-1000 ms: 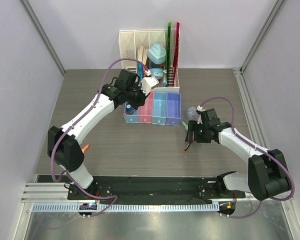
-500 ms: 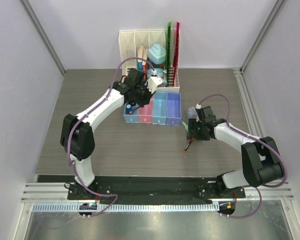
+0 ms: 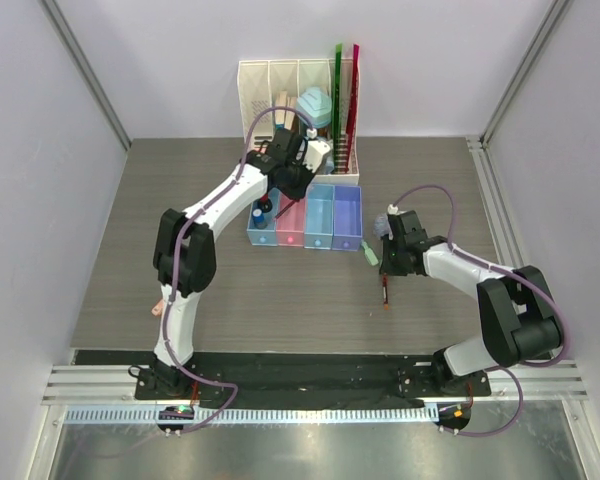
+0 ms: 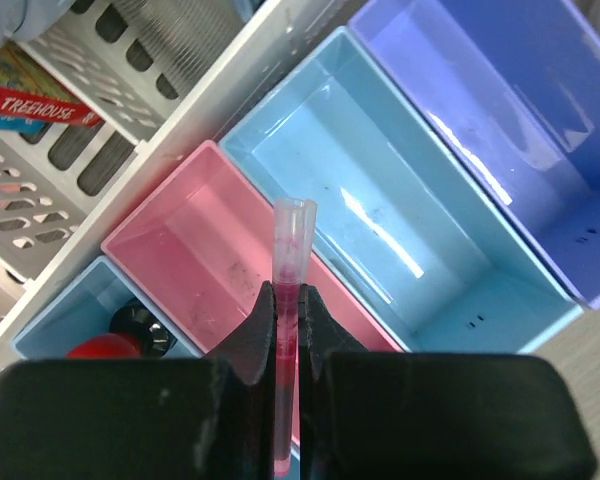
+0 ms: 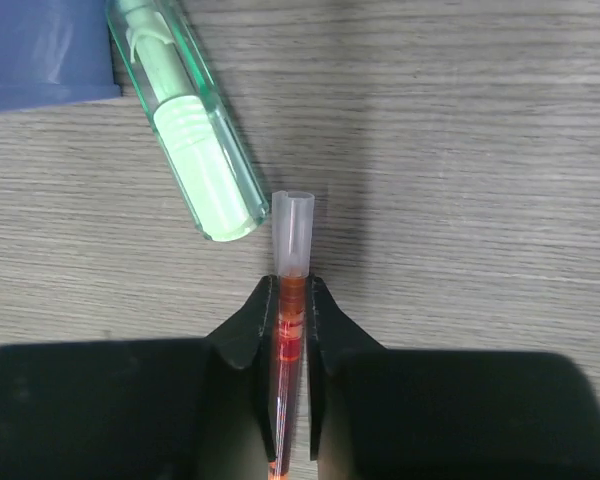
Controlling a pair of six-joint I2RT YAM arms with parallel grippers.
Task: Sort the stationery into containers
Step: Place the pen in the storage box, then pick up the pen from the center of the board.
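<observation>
Over the far middle of the counter [image 3: 130,200], each arm grips a thin dark-red pen.

From above, the left jaws sit at the joined row of bins just in front of the white rack [image 3: 265,85] at the far edge. They are clamped on the left pen [image 3: 277,212] above the pink bin [image 3: 292,232]. Nearer the right edge, the right jaws pinch the right pen [image 3: 384,290], which sticks out toward the near edge with a green piece [image 3: 368,256] just beside it. In the left wrist view, the jaws are closed on the pen, and its clear end lines up with the wall between the pink bin and the light blue bin [image 4: 380,200]. The blue bin [image 4: 65,320] holds a red-capped cylinder [image 4: 100,347], and the purple bin [image 4: 500,100] lies beyond. In the right wrist view, the jaws are closed on the pen. The green piece lies just ahead without touching it, and the purple bin's corner is at top left.
</observation>
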